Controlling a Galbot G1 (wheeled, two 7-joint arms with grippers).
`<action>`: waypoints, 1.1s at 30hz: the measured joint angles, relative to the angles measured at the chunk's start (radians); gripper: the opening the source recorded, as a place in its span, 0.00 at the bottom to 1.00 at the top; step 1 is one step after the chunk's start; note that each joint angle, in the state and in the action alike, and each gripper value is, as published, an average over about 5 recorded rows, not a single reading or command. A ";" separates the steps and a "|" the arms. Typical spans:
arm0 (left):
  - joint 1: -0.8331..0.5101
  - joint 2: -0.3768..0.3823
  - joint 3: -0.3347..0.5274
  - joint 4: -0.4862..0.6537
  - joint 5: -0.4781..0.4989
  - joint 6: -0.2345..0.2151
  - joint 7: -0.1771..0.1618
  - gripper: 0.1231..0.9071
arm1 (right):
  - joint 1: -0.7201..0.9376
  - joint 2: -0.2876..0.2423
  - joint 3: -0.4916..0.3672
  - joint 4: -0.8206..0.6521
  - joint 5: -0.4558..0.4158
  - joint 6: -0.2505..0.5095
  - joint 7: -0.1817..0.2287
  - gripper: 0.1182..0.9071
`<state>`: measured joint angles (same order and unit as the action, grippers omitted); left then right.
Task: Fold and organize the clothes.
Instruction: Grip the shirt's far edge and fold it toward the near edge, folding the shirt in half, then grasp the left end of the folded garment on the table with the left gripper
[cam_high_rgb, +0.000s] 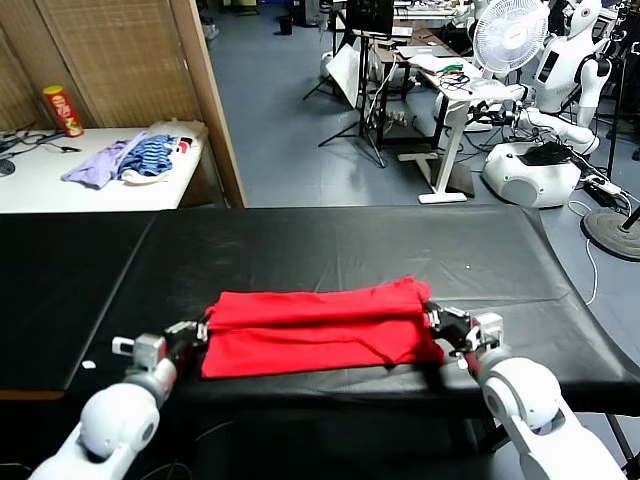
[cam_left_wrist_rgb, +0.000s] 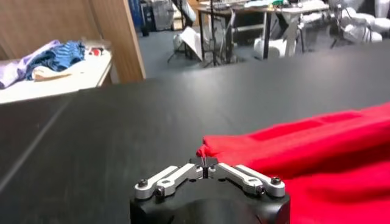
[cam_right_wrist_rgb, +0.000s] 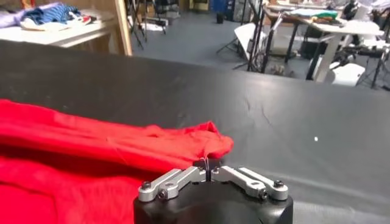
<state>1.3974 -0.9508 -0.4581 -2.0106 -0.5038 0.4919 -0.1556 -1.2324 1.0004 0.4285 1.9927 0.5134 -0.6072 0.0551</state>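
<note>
Head view: one bright red cotton T-shirt (cam_high_rgb: 318, 328), folded into a long flat band, lies on the near middle of the black cloth-covered table (cam_high_rgb: 330, 245). The left gripper (cam_high_rgb: 197, 335) sits at its left end and the right gripper (cam_high_rgb: 438, 322) at its right end, both raised above the table. Far left, a white side table (cam_high_rgb: 60, 182) holds one purple garment (cam_high_rgb: 100, 162), one blue-striped garment (cam_high_rgb: 150, 155) and one red-and-yellow snack can (cam_high_rgb: 63, 110), its writing unreadable. A wooden partition (cam_high_rgb: 205, 90) stands behind; one white fan (cam_high_rgb: 508, 35) and one white robot (cam_high_rgb: 560, 70) are far right. Left wrist view: left gripper's fingers pressed together, pinching the T-shirt's bunched left corner (cam_left_wrist_rgb: 210, 149). Right wrist view: right gripper's fingertips look pressed together on a fold of red cloth at the shirt's right end (cam_right_wrist_rgb: 210, 159). No print or label shows on the shirt.
</note>
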 joint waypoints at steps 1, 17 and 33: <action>0.011 -0.003 -0.004 -0.007 0.000 0.002 -0.004 0.01 | -0.002 -0.001 0.007 0.007 0.009 -0.006 0.000 0.28; 0.003 -0.039 -0.083 -0.054 -0.165 0.012 -0.008 0.84 | 0.130 0.121 -0.005 -0.106 -0.063 0.041 0.060 0.86; -0.149 -0.122 -0.011 0.138 -0.221 0.026 -0.011 0.45 | 0.214 0.242 -0.123 -0.268 -0.168 0.071 0.071 0.39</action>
<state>1.2486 -1.0727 -0.4693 -1.8721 -0.7251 0.5179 -0.1665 -1.0186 1.2420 0.3052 1.7248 0.3451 -0.5360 0.1265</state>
